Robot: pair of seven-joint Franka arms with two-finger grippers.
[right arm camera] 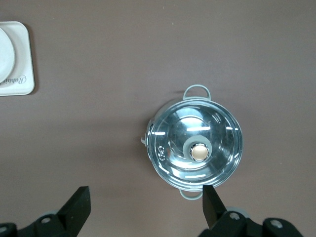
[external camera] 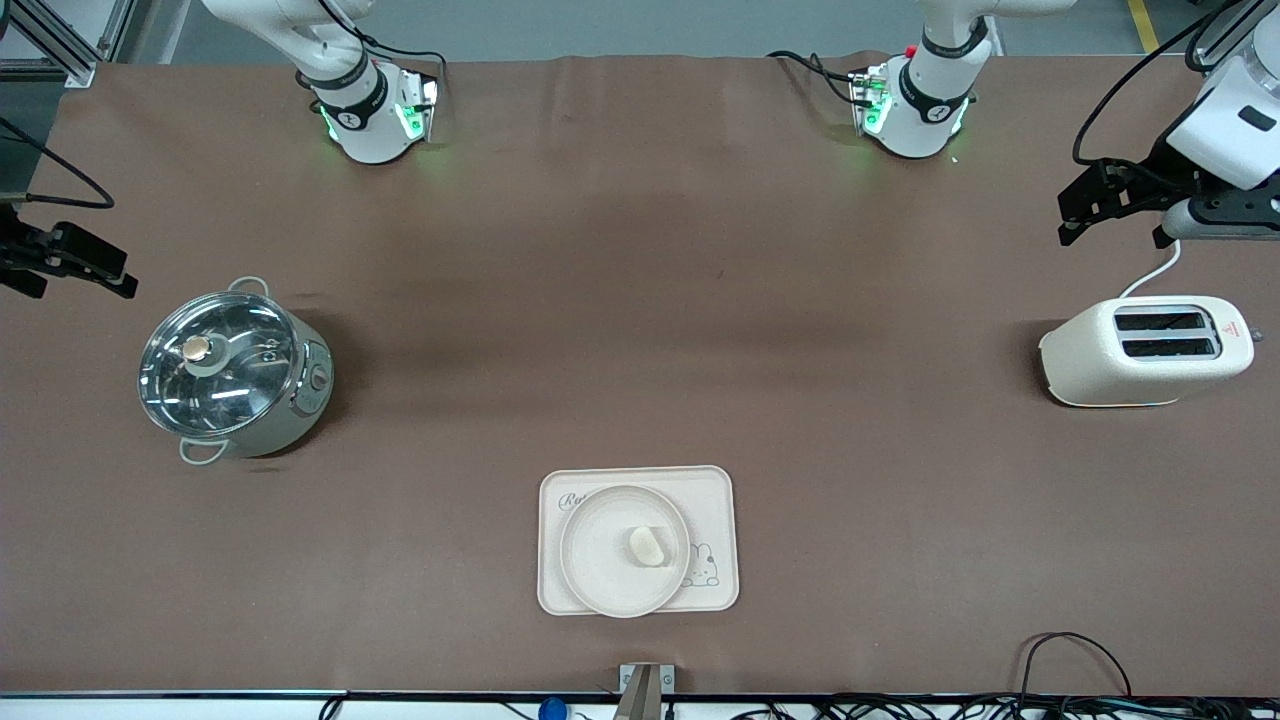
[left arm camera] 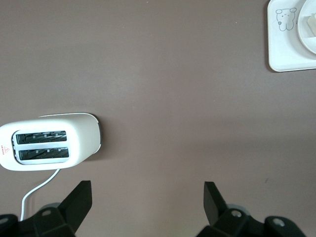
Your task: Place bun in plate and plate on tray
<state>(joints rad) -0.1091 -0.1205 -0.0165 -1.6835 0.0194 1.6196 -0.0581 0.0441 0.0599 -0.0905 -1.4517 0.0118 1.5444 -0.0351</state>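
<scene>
The bun (external camera: 648, 546) lies in the round plate (external camera: 600, 565). The plate sits on the cream "Rabbit" tray (external camera: 715, 500) near the table's front-camera edge, midway between the arms. My left gripper (external camera: 1110, 228) is open and empty, up over the table at the left arm's end, above the toaster; in the left wrist view (left arm camera: 147, 202) its jaws stand wide apart. My right gripper (external camera: 85, 283) is open and empty at the right arm's end, beside the pot; its jaws also stand wide apart in the right wrist view (right arm camera: 147, 205). Tray corners show in both wrist views (left arm camera: 286, 57) (right arm camera: 22, 74).
A steel pot with a glass lid (external camera: 232, 373) stands toward the right arm's end and shows in the right wrist view (right arm camera: 196, 150). A cream toaster (external camera: 1145, 350) with a white cord stands toward the left arm's end and shows in the left wrist view (left arm camera: 49, 140). Cables lie along the front-camera edge.
</scene>
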